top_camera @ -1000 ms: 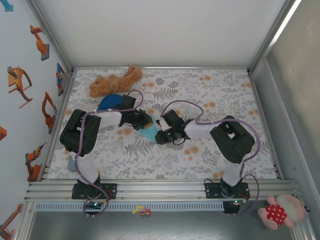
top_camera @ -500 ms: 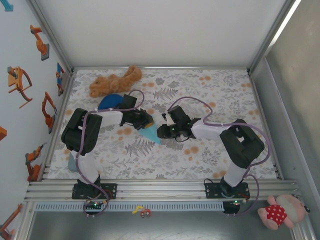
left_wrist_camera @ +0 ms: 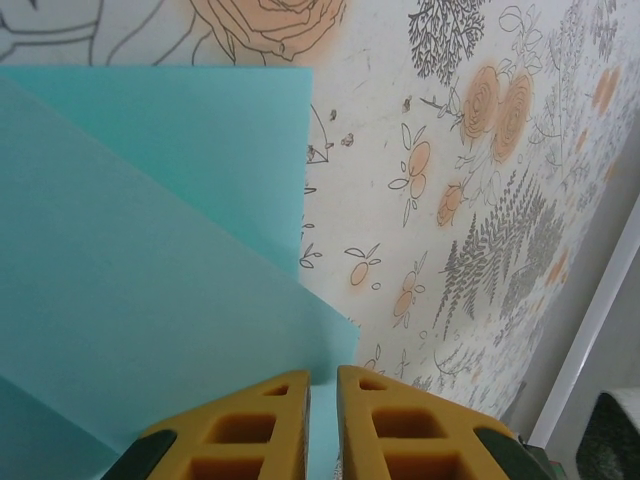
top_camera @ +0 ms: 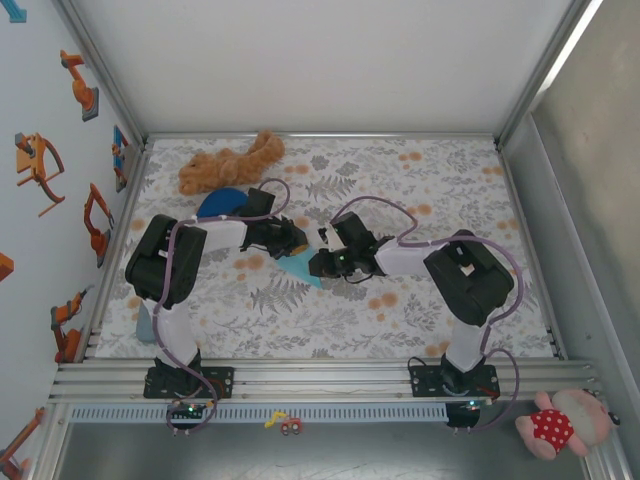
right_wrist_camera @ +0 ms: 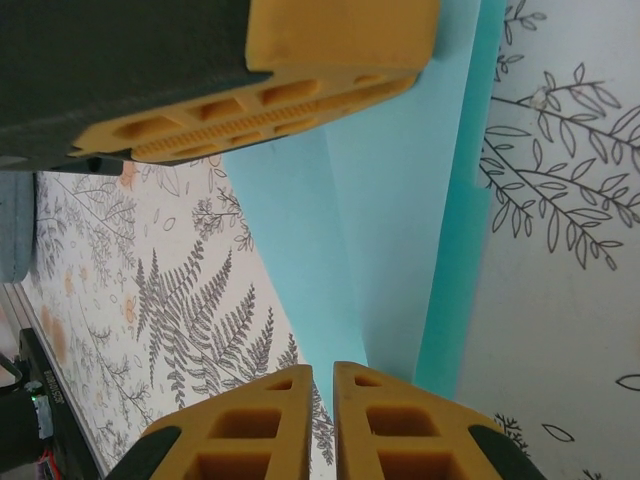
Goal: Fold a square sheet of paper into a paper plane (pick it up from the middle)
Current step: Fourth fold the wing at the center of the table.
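Observation:
The light cyan paper plane (top_camera: 300,268) lies on the flowered table mat (top_camera: 420,300) as a partly folded, pointed dart, its tip toward the near side. My left gripper (top_camera: 295,243) is slightly open over its far end, and my right gripper (top_camera: 316,264) holds its right edge. In the left wrist view layered cyan flaps (left_wrist_camera: 150,250) run between the nearly touching yellow fingers of the left gripper (left_wrist_camera: 323,388). In the right wrist view the right gripper (right_wrist_camera: 322,385) is shut on the creased paper (right_wrist_camera: 390,220), with the left gripper's fingers (right_wrist_camera: 300,90) just beyond.
A brown plush toy (top_camera: 230,163) lies at the back left, with a dark blue dome (top_camera: 218,204) next to the left arm. Metal frame rails border the mat. A pink plush (top_camera: 560,425) sits off the table at the near right.
My right arm swung its elbow outward and came back, and its gripper moved slightly away from the near edge. The paper's tip shifted a little to the right. The left gripper stayed put.

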You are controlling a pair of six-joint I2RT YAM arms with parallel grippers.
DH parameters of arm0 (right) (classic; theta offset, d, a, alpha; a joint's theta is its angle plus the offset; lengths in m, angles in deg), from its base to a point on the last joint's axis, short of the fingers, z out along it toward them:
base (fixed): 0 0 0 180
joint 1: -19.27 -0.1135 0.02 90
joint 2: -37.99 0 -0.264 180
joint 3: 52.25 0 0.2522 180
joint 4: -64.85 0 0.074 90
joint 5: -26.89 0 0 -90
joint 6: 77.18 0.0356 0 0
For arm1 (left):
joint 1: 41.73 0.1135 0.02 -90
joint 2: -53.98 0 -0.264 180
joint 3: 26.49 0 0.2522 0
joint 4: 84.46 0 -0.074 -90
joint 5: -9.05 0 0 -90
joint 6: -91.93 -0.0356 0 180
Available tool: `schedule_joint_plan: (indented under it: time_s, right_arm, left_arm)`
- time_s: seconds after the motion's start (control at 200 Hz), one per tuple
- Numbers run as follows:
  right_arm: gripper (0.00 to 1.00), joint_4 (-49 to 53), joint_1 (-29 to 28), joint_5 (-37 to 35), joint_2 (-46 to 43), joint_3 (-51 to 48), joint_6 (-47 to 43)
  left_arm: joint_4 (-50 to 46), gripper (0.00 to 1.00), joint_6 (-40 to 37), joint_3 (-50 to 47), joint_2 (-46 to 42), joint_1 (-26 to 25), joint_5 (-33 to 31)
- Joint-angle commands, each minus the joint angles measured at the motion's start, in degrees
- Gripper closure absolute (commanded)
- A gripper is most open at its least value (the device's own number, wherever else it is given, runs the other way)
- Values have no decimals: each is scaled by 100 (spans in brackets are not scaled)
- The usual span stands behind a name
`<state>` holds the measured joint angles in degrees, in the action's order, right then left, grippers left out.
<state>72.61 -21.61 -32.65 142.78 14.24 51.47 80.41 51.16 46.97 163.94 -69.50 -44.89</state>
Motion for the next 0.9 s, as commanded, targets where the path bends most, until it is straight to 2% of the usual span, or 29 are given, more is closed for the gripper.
schedule_joint_plan:
  time_s: [0.0, 0.896]
  right_arm:
    - [87, -139, 28, 75, 91, 154, 50]
    - [88, 178, 28, -173, 268, 123, -43]
  left_arm:
    - [-163, 84, -166, 141, 92, -40, 125]
    - [-201, 83, -212, 235, 288, -42, 206]
